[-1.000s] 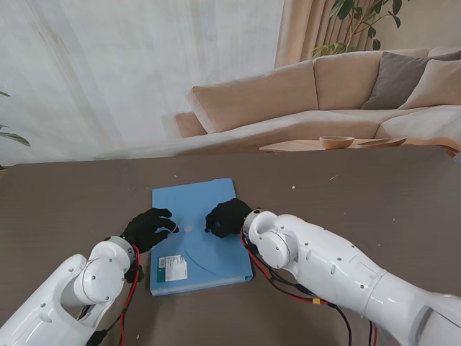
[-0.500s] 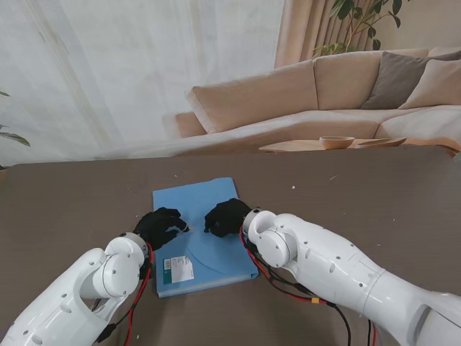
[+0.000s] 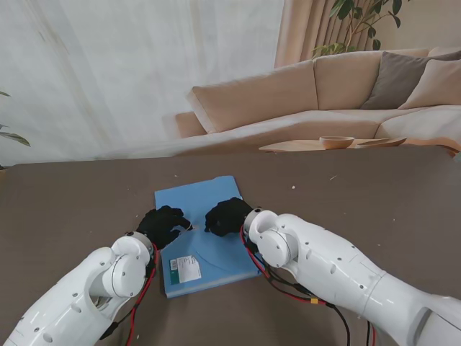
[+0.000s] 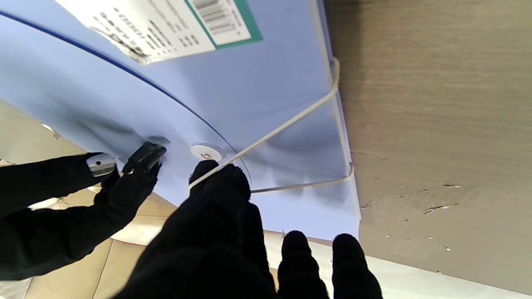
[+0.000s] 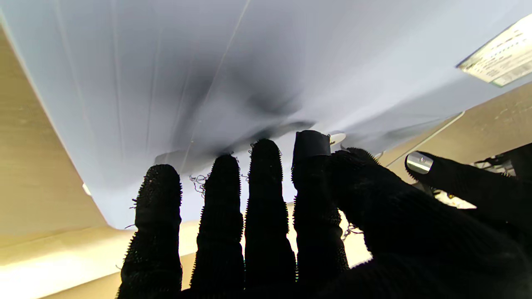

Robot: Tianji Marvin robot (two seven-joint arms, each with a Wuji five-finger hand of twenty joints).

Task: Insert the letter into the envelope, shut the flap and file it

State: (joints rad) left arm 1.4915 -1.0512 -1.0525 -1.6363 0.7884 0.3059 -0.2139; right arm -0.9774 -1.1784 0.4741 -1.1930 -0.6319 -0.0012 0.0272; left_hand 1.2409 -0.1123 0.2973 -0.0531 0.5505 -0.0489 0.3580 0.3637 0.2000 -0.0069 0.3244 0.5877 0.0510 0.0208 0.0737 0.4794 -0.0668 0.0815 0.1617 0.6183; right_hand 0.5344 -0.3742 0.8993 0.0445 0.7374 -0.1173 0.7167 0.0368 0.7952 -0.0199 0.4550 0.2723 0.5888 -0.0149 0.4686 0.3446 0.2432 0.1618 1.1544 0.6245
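Blue envelope (image 3: 202, 238) flat on brown table (image 3: 374, 202), left hand (image 3: 164, 225) pinching white closure string (image 4: 286, 122) beside button (image 4: 205, 151), right hand (image 3: 227, 216) fingers together, pressing flap.

One blue envelope (image 3: 205, 231), one white label (image 3: 189, 270), two hands, one bowl (image 3: 337, 142).

White barcode label (image 4: 166, 25) on blue envelope (image 3: 205, 216), its print too blurred to read

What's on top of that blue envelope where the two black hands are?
On the blue envelope lie a white printed label, a round white button and a thin white string held by the left hand. The right hand presses beside it. Anything inside is hidden.
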